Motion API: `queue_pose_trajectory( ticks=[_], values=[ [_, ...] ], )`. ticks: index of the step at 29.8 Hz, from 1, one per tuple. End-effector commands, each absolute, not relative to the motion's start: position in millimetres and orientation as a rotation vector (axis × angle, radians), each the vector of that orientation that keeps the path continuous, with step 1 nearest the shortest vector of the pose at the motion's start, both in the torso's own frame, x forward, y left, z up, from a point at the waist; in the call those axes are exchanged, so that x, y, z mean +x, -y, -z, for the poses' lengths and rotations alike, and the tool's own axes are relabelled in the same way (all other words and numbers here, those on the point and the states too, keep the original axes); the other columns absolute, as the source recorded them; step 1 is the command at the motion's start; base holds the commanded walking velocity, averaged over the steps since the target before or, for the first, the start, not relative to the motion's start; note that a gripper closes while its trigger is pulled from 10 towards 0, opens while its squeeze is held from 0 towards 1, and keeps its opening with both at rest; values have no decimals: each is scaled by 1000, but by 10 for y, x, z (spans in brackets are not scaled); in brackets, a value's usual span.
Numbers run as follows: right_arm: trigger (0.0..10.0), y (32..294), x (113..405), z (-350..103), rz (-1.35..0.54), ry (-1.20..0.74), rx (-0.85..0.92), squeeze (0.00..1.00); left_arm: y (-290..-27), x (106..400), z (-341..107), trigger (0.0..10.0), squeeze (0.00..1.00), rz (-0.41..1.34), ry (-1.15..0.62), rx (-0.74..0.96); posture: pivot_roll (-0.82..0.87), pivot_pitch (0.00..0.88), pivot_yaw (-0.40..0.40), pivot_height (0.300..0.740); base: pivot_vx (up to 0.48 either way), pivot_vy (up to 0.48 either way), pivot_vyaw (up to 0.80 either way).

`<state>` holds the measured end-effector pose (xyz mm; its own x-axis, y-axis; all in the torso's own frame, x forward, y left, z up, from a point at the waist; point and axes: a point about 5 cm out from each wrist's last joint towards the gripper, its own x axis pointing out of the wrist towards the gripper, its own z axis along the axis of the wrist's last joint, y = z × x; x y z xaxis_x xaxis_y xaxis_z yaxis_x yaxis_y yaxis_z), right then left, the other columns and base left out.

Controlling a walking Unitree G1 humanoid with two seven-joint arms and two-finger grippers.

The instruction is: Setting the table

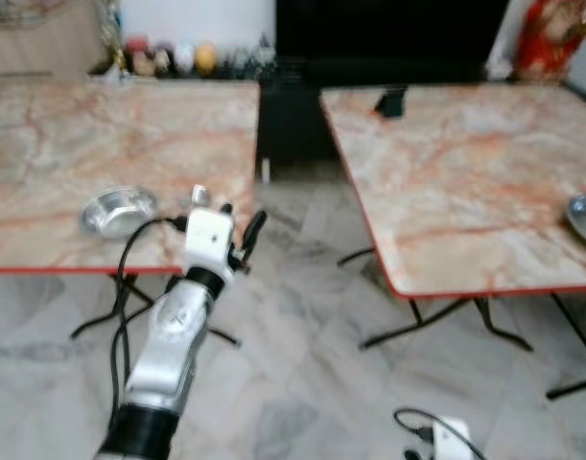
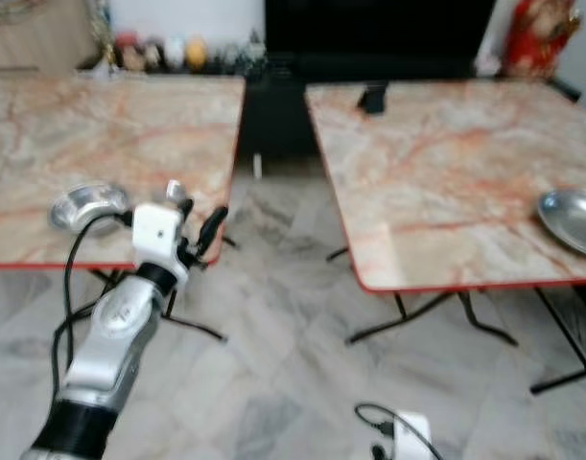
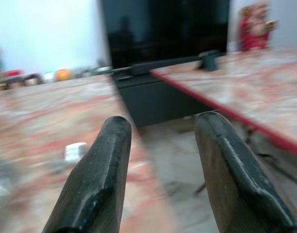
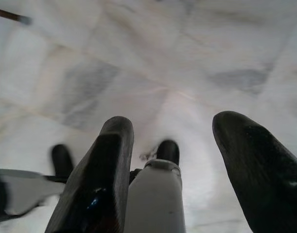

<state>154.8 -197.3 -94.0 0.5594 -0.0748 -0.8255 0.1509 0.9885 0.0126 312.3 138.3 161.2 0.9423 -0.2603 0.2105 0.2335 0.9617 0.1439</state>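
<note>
Plainly, the risk is the left gripper [image 1: 237,222], raised at the near edge of the left table [image 1: 43,144] just beside the steel bowl [image 1: 118,211], clipping that edge or nudging the bowl while views blur. Its jaws stand wide, holding nothing. The right gripper [image 4: 170,160] hangs open over the floor. A steel plate [image 2: 573,218] rests on the right table [image 2: 446,172].

2 tables [image 1: 465,182]: pink-beige marble pattern with orange veining, red edging, black legs. Floor [image 1: 302,364]: grey-white marbled tile. Bowl [image 1: 118,211]: silver. Left arm [image 1: 173,335]: silver, white wrist block; black fingers [image 3: 97,179]. Figurine [image 1: 551,38]: red.
</note>
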Motion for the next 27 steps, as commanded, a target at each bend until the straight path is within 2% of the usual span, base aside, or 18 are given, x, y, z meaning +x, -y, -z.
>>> queue_pose_trajectory(
  ticks=[1, 15, 23, 27],
  values=[
    [10000, 2078, 1543, 924, 165, -962, 80, 0, -1297, 3134, -1664, 10000, 0, 277, 247, 112, 107, 0, -14, 740, 0, 304, 0],
    [10000, 2081, 1561, 917, 156, -961, 68, 0, -1293, 3145, -1666, 10000, 0, 273, 246, 113, 108, 0, -17, 740, 0, 305, 0],
    [10000, 2087, 1560, 916, 153, -961, 67, 0, -1296, 3134, -1658, 10000, 0, 269, 244, 115, 112, 0, -21, 740, 0, 304, 746],
    [10000, 2086, 1559, 916, 160, -959, 80, 0, -1300, 3134, -1658, 10000, 0, 265, 244, 115, 112, 0, -21, 740, 0, 303, 0]
  ],
)
